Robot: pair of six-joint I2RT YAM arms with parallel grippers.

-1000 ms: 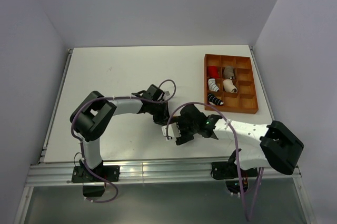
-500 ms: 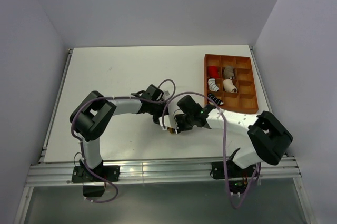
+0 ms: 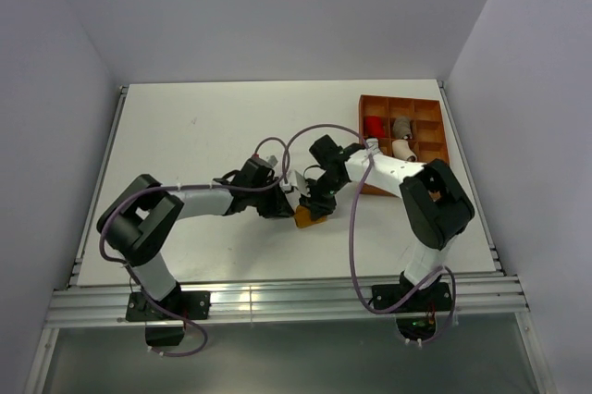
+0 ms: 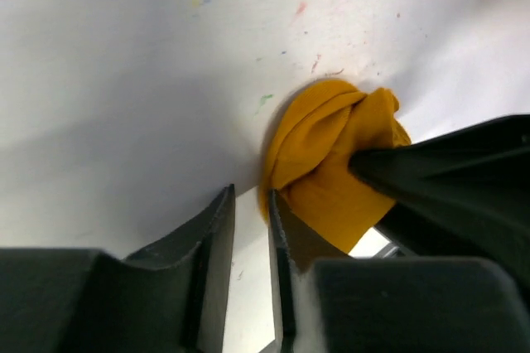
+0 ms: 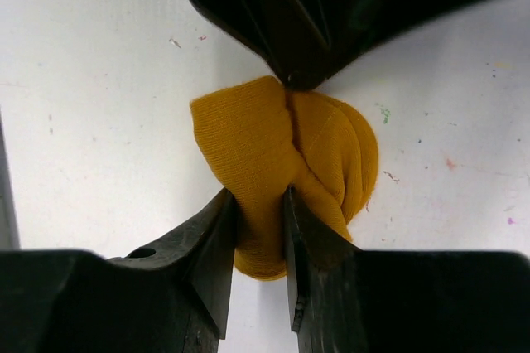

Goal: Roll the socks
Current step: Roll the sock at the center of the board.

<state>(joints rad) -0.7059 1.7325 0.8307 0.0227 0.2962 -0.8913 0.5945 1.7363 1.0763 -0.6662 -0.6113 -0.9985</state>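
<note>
Mustard-orange sock (image 3: 308, 217) now shows as a plain orange lump on the table (image 3: 185, 135); half a second ago only a speck of it peeped out below the two grippers. The left arm lies lower and flatter than it did. The right arm has swung round and now reaches in from the tray side.

The sock sits mid-table, well apart from the left and near edges, with the tray (image 3: 445, 140) near on its right.

The left gripper (image 4: 250, 200) has its fingers drawn almost together, with a thin strip of table between them. The sock's rim (image 4: 331, 162) touches the tip of one finger; whether any cloth is caught cannot be told. The right gripper (image 5: 258, 204) is pinching the bunched sock (image 5: 281, 162), folds bulging past its fingertips.

From above, the left gripper (image 3: 283, 203) and right gripper (image 3: 314, 202) crowd over the sock and hide its far side. The right arm covers the tray's near-left cells, so the black-and-white striped sock seen there earlier is out of sight. The red bundle (image 3: 374, 126) and grey bundle (image 3: 401, 124) still show.
</note>
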